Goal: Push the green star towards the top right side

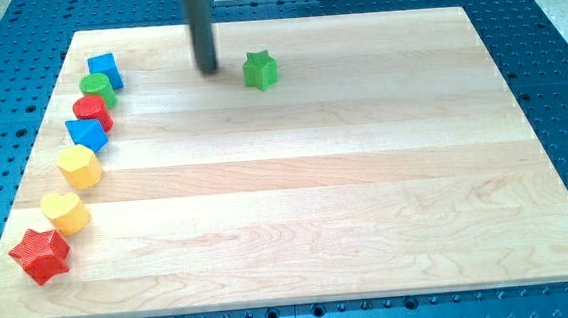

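Note:
The green star [260, 69] lies on the wooden board [295, 178] near the view's top, a little left of centre. My tip [206, 70] stands on the board just to the star's left, a short gap apart, at about the same height in the view. The dark rod rises straight up out of the view's top.
Along the board's left edge runs a row of blocks, from top to bottom: a blue block [105, 69], a green cylinder [97, 89], a red cylinder [91, 111], a blue block [87, 134], a yellow hexagon [80, 165], a yellow heart [65, 210], a red star [40, 254].

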Controlling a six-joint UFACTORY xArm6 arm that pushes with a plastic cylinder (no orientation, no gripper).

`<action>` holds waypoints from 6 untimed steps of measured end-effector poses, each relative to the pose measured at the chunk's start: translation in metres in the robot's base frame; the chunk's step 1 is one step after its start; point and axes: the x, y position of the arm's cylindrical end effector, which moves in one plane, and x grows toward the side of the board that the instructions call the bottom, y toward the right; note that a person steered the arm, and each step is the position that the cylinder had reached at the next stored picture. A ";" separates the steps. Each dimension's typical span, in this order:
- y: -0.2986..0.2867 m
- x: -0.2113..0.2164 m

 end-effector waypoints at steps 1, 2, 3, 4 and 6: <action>0.067 0.027; 0.152 -0.019; 0.198 -0.052; 0.174 -0.087; 0.217 -0.056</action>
